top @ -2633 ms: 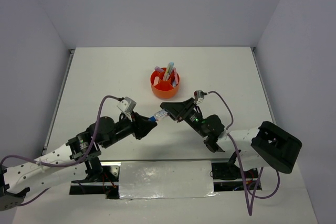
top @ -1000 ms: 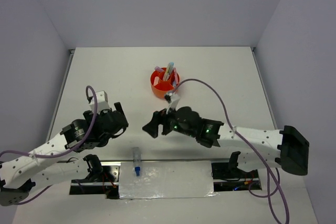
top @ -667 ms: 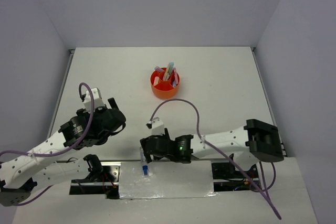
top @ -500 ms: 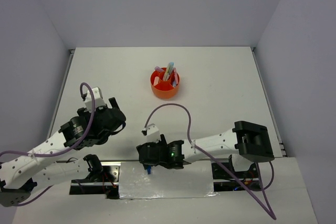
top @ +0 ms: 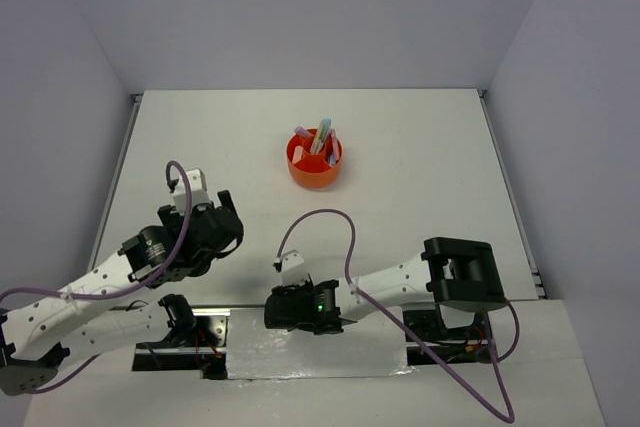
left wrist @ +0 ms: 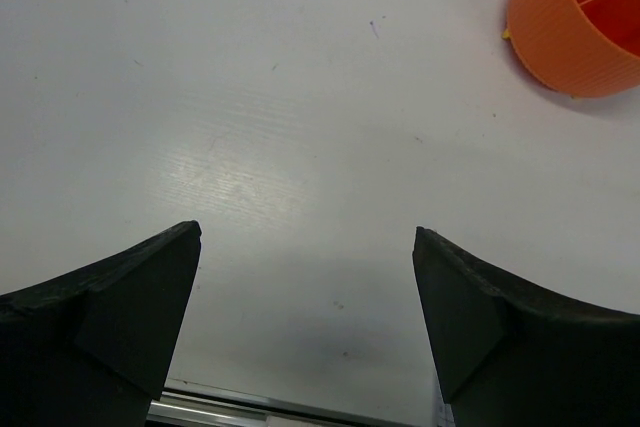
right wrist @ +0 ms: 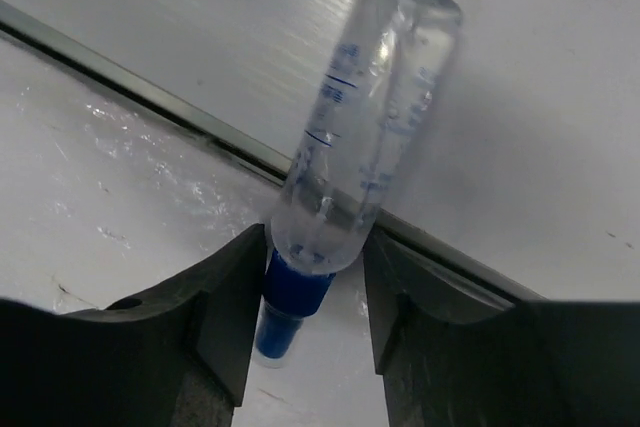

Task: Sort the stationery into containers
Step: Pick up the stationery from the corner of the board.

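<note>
Shows a white table (top: 420, 147) from above, with two white-and-black robot arms at its near edge. Places a round orange organizer (top: 312, 175), holding several upright pens (top: 320, 135), near the table's middle, well apart from both grippers. Finds the left gripper (left wrist: 307, 232) over bare tabletop, fingers spread wide, nothing between them. Finds the right gripper (right wrist: 315, 230) low at the near edge, fingers pressed against both sides of a clear tube (right wrist: 370, 117) by its blue cap (right wrist: 290, 292). Has the tube lying across the metal edge strip (right wrist: 130, 92).

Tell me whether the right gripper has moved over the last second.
Yes. The right gripper has travelled toward the table's near edge, away from the orange organizer, and now straddles the tube.
</note>
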